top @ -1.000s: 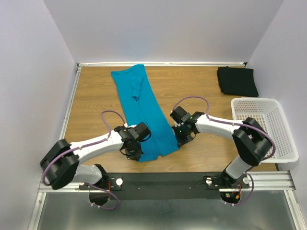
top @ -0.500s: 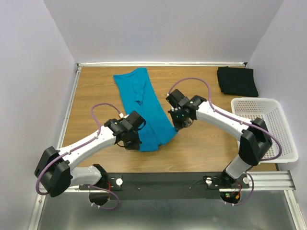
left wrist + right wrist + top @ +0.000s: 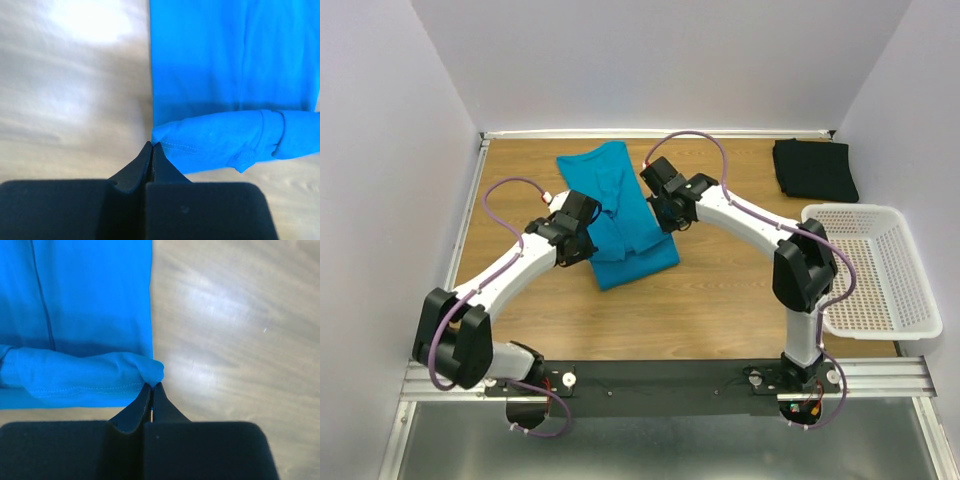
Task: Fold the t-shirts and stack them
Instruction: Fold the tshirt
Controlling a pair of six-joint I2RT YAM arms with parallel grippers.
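The teal-blue t-shirt [image 3: 620, 215] lies as a long strip on the wooden table, its near end lifted and doubled back over its middle. My left gripper [image 3: 582, 240] is shut on the shirt's hem corner [image 3: 165, 140]. My right gripper [image 3: 662, 216] is shut on the other hem corner [image 3: 150, 371]. Both hold the hem a little above the shirt's lower layer [image 3: 225, 55], which also shows in the right wrist view [image 3: 90, 290]. The black t-shirt [image 3: 814, 168] lies folded at the far right of the table.
A white perforated basket [image 3: 880, 265] stands at the right edge. White walls close in the table on the left, back and right. Purple cables loop above both arms.
Both grippers have carried the teal shirt's near hem away from the front edge toward the back, folding the strip over itself. The black shirt and basket have not moved.
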